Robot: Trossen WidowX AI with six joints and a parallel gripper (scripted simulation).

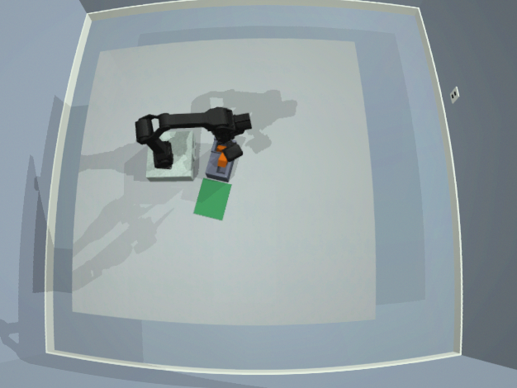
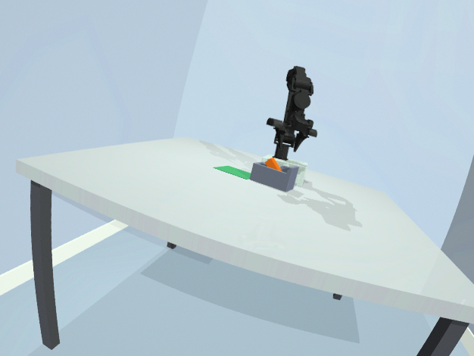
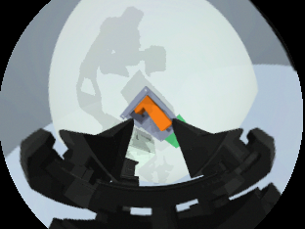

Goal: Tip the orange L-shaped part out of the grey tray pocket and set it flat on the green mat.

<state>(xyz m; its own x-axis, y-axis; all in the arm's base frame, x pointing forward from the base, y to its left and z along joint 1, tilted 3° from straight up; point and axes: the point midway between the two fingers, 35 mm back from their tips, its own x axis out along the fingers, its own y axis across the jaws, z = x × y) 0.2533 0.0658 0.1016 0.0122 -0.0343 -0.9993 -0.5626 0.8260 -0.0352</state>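
Note:
The orange L-shaped part [image 1: 222,159] [image 2: 272,164] [image 3: 157,113] sits tilted in the grey tray [image 1: 211,166] [image 2: 269,178] [image 3: 137,98]. Its straight end, nearer the mat, stands up above the tray's rim, and its L-shaped end is down in the pocket. The green mat [image 1: 211,200] [image 2: 229,171] [image 3: 172,142] lies flat beside the tray. My gripper [image 2: 286,147] [image 3: 152,120] is open and empty, above the tray and clear of the part. In the top view the arm and gripper body hide some of the tray and part, and the fingertips cannot be made out.
The arm's pale base block [image 1: 181,168] stands beside the tray, on the side away from the table's middle. The white table [image 1: 271,250] [image 2: 172,191] carries the arm's shadows.

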